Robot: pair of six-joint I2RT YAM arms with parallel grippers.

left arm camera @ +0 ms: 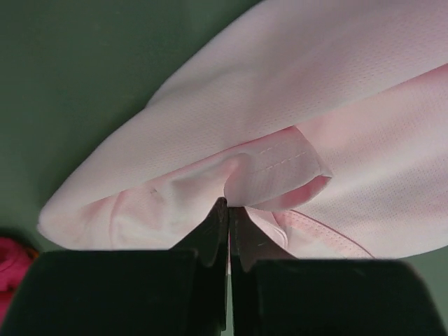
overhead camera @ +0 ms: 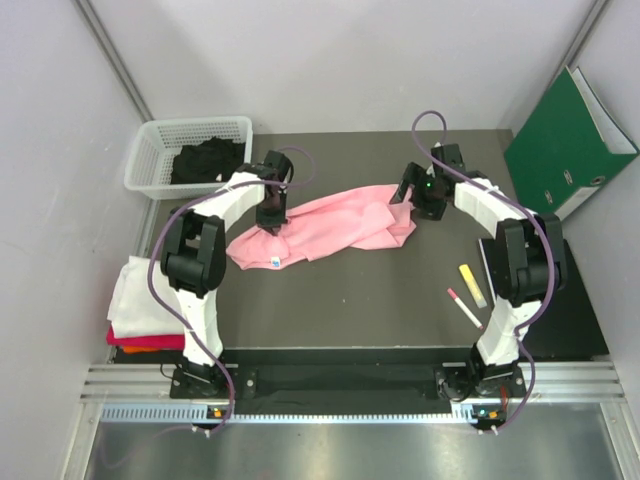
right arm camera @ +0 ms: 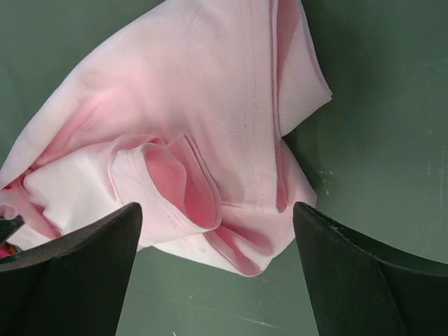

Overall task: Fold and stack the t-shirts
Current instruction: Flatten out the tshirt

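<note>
A light pink t-shirt lies crumpled across the middle of the dark table, its small white neck label near the left end. My left gripper is shut on a fold at the shirt's left part; in the left wrist view the jaws pinch pink cloth. My right gripper is open over the shirt's right end; in the right wrist view the gripper straddles bunched pink cloth, apart from it. A folded stack sits at the left: white t-shirt over magenta-red and orange.
A white mesh basket at the back left holds a black shirt. A yellow marker and a pink marker lie at the right front. A green binder leans at the back right.
</note>
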